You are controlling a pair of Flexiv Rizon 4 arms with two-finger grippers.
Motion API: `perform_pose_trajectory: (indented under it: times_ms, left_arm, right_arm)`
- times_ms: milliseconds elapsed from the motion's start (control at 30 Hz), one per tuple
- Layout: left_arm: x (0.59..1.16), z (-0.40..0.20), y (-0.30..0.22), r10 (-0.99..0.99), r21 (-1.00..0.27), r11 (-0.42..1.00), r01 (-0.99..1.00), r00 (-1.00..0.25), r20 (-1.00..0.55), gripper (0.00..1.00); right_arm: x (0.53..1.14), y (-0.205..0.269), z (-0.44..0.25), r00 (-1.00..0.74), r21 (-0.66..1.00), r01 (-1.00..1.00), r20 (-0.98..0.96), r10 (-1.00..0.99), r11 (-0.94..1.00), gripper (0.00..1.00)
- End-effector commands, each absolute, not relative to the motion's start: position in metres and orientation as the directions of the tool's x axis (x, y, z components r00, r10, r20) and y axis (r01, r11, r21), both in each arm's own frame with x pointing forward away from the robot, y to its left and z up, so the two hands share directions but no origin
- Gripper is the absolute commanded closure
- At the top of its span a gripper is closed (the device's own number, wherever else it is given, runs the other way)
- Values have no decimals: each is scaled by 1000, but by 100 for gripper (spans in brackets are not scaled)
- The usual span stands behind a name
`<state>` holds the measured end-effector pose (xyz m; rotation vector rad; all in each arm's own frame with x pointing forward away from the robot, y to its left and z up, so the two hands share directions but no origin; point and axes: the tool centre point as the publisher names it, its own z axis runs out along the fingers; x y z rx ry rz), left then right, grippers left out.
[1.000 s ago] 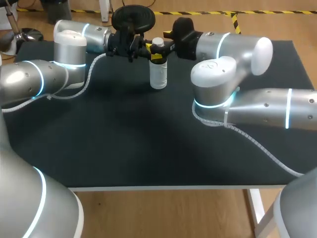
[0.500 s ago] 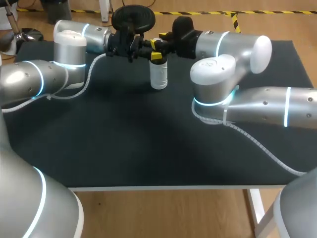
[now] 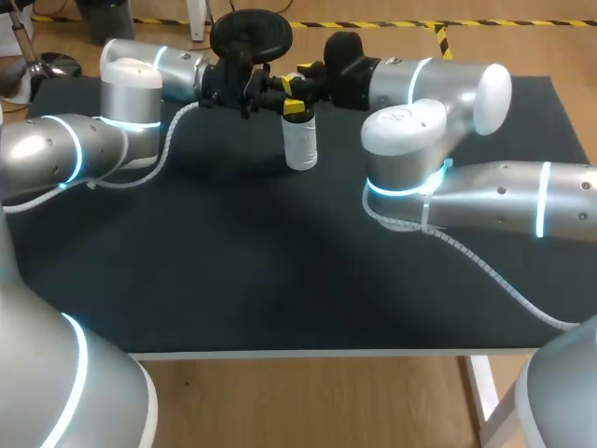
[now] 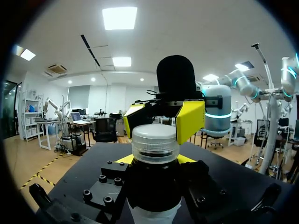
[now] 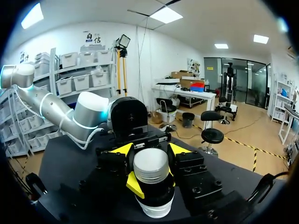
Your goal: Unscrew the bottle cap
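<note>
Left gripper [image 4: 155,159]: we are seeing it clamped on the bottle [image 3: 300,145], with its yellow fingertips [image 4: 122,160] pressing the dark collar just under the cap [image 4: 155,142] from two opposite sides. Right gripper [image 5: 154,185]: it is standing at the top of the same bottle, coming from the opposite side and facing the left gripper. We cannot tell whether it is gripping the cap or only standing around it. In the head view the two grippers are meeting directly over the bottle, and its cap is hidden beneath them. The left arm [image 3: 112,140] is reaching in along the table's [image 3: 280,280] far left side, and the right arm [image 3: 438,93] is reaching in along its far right side. The cap, white and ribbed, is sitting on the bottle's neck. The bottle, pale-bodied below its dark collar, is standing upright on the black table. It is near the middle of the table's far edge, between the two arms' wrists.
</note>
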<state>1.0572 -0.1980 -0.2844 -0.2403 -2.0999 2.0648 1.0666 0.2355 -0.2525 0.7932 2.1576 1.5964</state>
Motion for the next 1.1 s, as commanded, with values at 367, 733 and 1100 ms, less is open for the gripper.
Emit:
perform_pose_trajectory:
  times_ms: [367, 733, 1100]
  left_arm:
    - [1060, -281, -201, 249, -1000, 17, -16, -968, 19, 100]
    - [1060, -281, -201, 249, -1000, 17, -16, -968, 19, 100]
    - [1060, -281, -201, 249, -1000, 17, -16, -968, 19, 100]
  right_arm:
    - [1066, 229, -256, -926, 968, 166, 87, 367, 189, 100]
    - [1063, 231, -257, -992, 982, 101, 87, 91, 159, 100]
    - [1065, 233, -259, -976, 982, 91, 122, -183, 165, 100]
